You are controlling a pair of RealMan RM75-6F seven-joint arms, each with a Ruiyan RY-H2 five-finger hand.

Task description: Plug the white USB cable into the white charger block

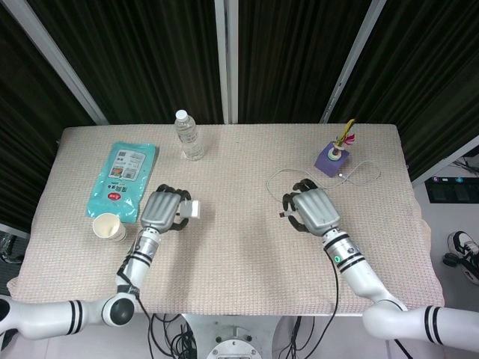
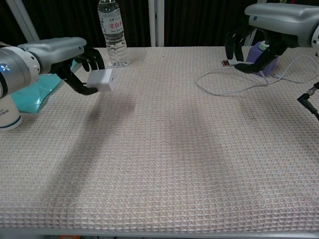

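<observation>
Chest view shows the left hand (image 2: 79, 62) gripping the white charger block (image 2: 101, 79) above the table (image 2: 164, 164), port facing the right hand (image 2: 254, 47) — which pinches the white USB cable (image 2: 234, 82) plug-first, ready for mating.

My left robot hand (image 2: 75, 64) holds the charger block (image 2: 101, 80) off the counter (image 2: 164, 164), the block sticking out toward my right robot hand (image 2: 254, 42). Behind the left robot hand and a little toward the other one stands the water bottle (image 2: 113, 34). Just outside the left robot hand sits the paper cup (image 1: 109, 226), with the wipes packet (image 1: 123, 178) lying behind the cup. My right robot hand holds the USB plug (image 2: 227, 63), which points toward the left robot hand. The cable (image 2: 234, 82) trails on the counter beneath and outward of the right robot hand. Behind it, further out, stands the small holder (image 1: 332, 156).
</observation>
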